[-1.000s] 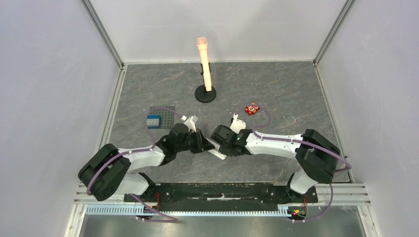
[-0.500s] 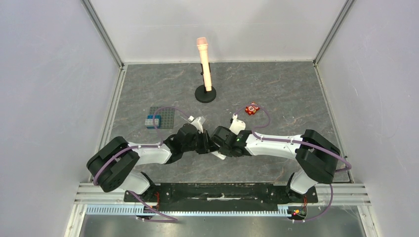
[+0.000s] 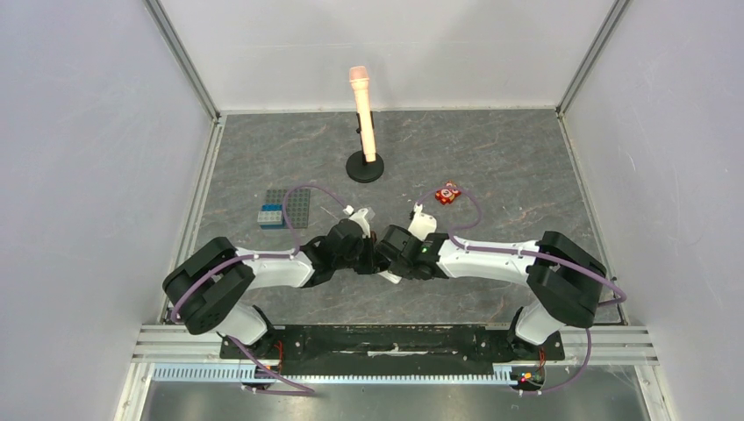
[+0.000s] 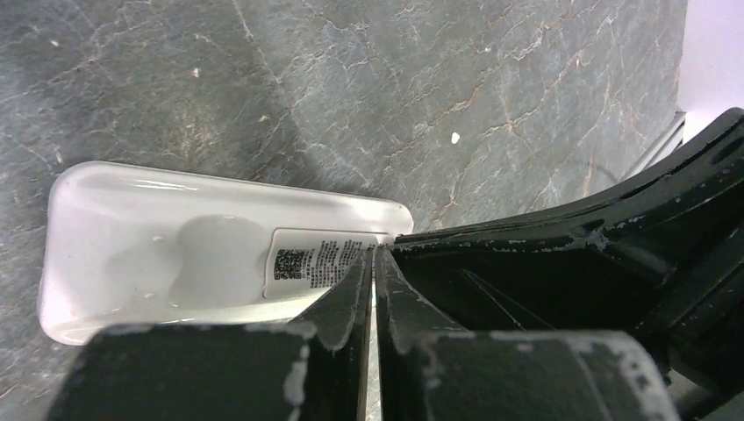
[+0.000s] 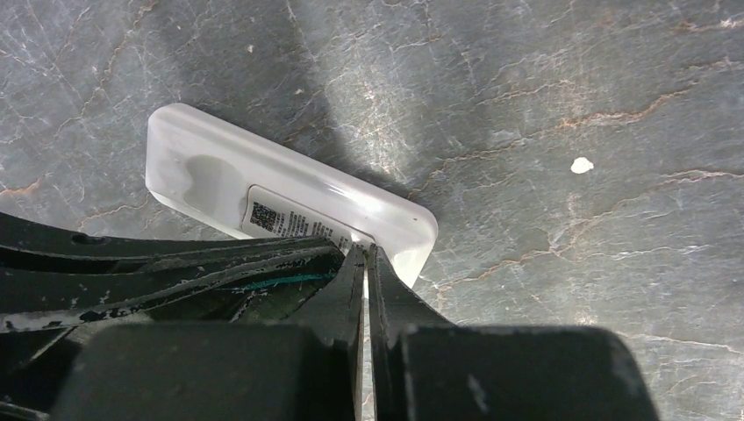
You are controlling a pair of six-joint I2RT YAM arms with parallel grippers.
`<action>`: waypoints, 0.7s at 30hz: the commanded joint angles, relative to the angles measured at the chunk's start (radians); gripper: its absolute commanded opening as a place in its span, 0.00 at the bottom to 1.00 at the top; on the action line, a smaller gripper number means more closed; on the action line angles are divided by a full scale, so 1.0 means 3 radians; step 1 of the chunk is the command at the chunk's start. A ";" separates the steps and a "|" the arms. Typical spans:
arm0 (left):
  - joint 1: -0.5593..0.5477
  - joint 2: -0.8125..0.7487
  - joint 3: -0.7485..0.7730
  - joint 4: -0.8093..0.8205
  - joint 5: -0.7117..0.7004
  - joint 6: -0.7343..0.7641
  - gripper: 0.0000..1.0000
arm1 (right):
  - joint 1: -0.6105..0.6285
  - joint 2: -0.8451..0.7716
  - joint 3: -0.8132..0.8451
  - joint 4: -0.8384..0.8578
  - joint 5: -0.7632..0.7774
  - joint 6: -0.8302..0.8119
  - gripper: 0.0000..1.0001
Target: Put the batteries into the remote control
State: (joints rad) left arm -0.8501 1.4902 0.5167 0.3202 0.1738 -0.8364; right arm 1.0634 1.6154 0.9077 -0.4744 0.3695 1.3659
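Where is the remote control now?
In both wrist views the remote control lies label up on the table, centre-front, under the tips of the left end effector and right end effector.

Grey veined surface (image 3: 518,167) here, carrying a white remote control (image 4: 175,254) lying label side up, a grey studded plate (image 3: 296,203) with a blue brick (image 3: 270,215), a small red block (image 3: 448,193) and a peach stick (image 3: 363,114) upright on its round black base (image 3: 365,168).

The left gripper (image 3: 364,256) moved slightly right and down beside the right gripper (image 3: 387,261) over the remote (image 4: 175,246), and its jaws narrowed almost together.
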 commanded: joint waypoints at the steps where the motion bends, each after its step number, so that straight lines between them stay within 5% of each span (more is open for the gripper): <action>1: -0.0059 0.0109 -0.0093 -0.0349 -0.0205 0.0246 0.09 | 0.0049 0.0417 -0.0307 0.0290 -0.0254 0.0086 0.02; 9: -0.0096 0.0250 -0.0142 -0.0483 -0.0348 0.0300 0.02 | 0.0045 0.0104 -0.0198 0.0273 0.0052 -0.0358 0.14; 21: -0.0152 0.0358 -0.0183 -0.0496 -0.0415 0.0339 0.02 | 0.0040 0.0172 -0.0086 0.0279 -0.0020 -0.0855 0.00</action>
State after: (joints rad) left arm -0.8684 1.5120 0.5167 0.3470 0.1276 -0.8207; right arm 1.0714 1.5867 0.9016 -0.4244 0.4007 1.1465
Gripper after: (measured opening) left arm 0.028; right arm 0.010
